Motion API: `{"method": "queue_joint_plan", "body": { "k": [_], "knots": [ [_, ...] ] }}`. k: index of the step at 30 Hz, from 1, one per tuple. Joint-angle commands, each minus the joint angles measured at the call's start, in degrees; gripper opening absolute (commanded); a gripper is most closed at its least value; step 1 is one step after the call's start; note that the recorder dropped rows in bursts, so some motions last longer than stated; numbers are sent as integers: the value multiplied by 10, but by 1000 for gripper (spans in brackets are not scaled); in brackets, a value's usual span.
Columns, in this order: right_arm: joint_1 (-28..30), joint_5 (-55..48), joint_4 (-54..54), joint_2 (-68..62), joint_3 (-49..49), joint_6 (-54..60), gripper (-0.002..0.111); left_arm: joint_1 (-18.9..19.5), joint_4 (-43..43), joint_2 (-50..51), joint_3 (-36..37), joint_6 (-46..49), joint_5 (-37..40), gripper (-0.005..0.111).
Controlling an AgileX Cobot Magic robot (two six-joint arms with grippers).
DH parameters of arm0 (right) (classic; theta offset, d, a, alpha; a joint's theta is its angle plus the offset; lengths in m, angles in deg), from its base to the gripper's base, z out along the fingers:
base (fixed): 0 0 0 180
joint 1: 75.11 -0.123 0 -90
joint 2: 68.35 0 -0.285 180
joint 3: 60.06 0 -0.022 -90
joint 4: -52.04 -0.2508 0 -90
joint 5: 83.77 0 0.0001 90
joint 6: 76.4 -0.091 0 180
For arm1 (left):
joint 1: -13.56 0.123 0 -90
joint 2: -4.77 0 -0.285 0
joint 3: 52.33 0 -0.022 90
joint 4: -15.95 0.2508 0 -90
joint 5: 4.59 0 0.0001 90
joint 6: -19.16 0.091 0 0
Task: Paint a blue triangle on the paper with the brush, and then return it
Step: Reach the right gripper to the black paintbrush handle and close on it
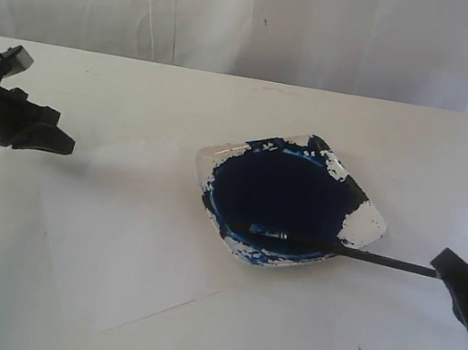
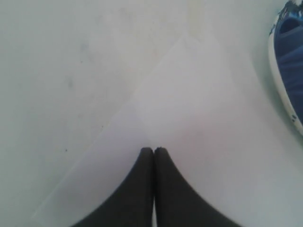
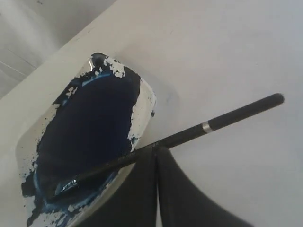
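Listing the scene from left to right, we enter the following.

1. Left gripper (image 1: 57, 142): the black fingers are pressed together and carry nothing. It hovers over the sheet described next.

2. The paper (image 1: 132, 239): a white sheet lying flat on the table (image 1: 385, 138), beneath and just ahead of the left gripper's tips and well apart from the right gripper. We find no blue mark on it in the exterior view or in the left wrist view (image 2: 199, 123).

3. Dish (image 1: 366, 224): it sits between the two grippers, just beside the paper's edge and directly ahead of the right gripper's tips. It holds a pool of dark blue paint, and its pale rim (image 3: 142, 101) is spattered.

4. The brush (image 1: 373, 258): it has a black handle and a silvery ferrule. The bristle end is down in the paint. The handle (image 3: 189, 135) crosses the dish rim and runs back to the right gripper's tips and on past them.

5. Right gripper (image 1: 441, 261): the fingers are pressed together, but not on the handle. We judge that they have yet to pinch it.

6. Progress: we judge the task to be at an early stage. The brush is not yet in hand and rests in the paint. No side of the triangle is on the paper yet. Grasping the brush, carrying it over to the sheet, painting the triangle and returning the brush are all left to do.
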Motion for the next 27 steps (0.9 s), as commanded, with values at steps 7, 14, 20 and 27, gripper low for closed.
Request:
{"method": "queue_joint_plan", "body": {
  "k": [7, 14, 20, 27],
  "knots": [
    [-1, 72, 54, -124, -30, -53, 0, 0, 26, -5, 21, -19, -30, 0],
    [-1, 88, 110, -124, -30, -53, 0, 0, 28, -5, 34, -19, -72, 0],
    [-1, 91, 90, -124, -30, -53, 18, 0, 27, -5, 34, -19, -72, 0],
    [-1, 80, 74, -125, -40, -153, 67, 0, 27, -5, 34, -19, -77, 0]
  ]
}}
